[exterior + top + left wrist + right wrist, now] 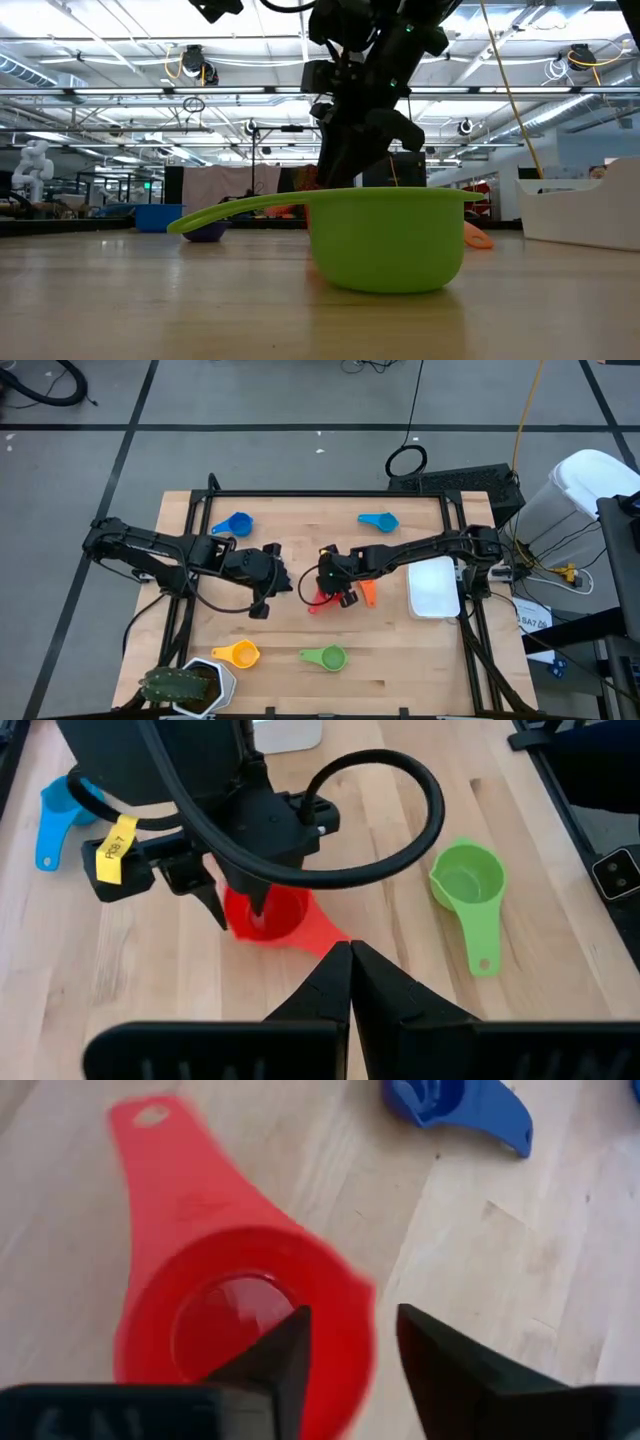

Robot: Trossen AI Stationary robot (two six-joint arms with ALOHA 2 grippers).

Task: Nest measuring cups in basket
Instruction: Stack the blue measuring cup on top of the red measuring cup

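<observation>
Seven measuring cups in sight: two blue [236, 523] [380, 520], one dark blue, one red [322, 598] under the right gripper [334, 586], one orange [368, 592] just beside it, one yellow [238, 653], one green [326, 657]. One white basket [433, 588]. One potted plant [190, 685].

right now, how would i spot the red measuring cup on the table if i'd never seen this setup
Start at the wooden table and go to its middle, where the two dark arms meet. The red measuring cup lies there under the right hand, whose fingers straddle its rim. It is the only red cup, beside an orange one.
</observation>
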